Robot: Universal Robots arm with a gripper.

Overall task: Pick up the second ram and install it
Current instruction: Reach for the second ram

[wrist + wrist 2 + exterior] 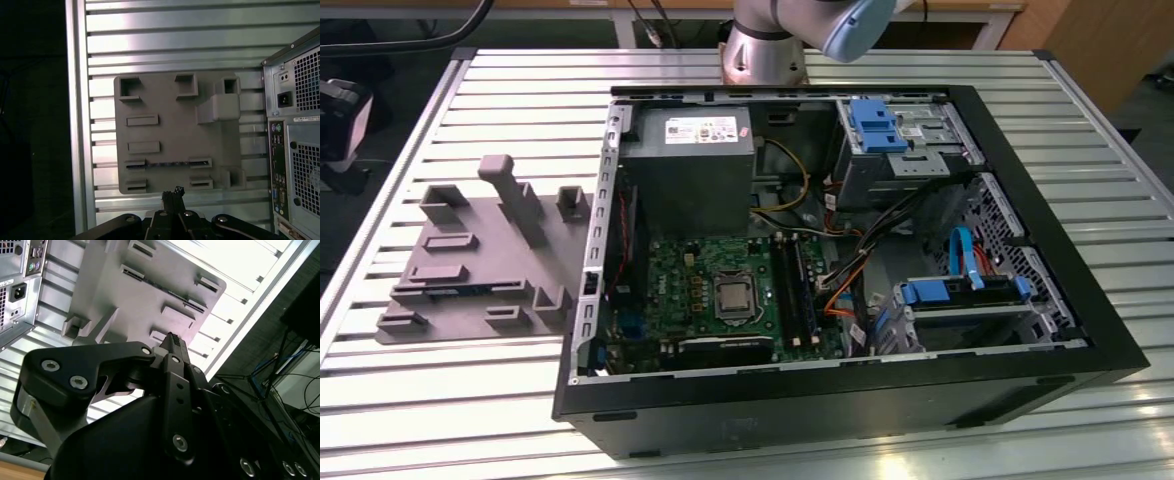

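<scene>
The second ram (167,164) stands on its edge in a slot of the grey holder plate (170,105), as a thin dark strip between two slot blocks. The exterior view shows the second ram (459,291) as a bluish line on that plate (480,250), at the exterior view's left of the computer case. My gripper (172,191) hangs well above the plate, near the edge closest to the ram, its fingers pressed together with nothing between them. In the second wrist view the gripper (172,338) tip hovers over the plate (130,295).
The open computer case (1067,330) lies on the slatted metal table (440,400), with the green motherboard (707,290) and black memory slots (790,290) inside. The case's rear panel (295,150) stands beside the plate. My arm's base (767,45) is behind the case.
</scene>
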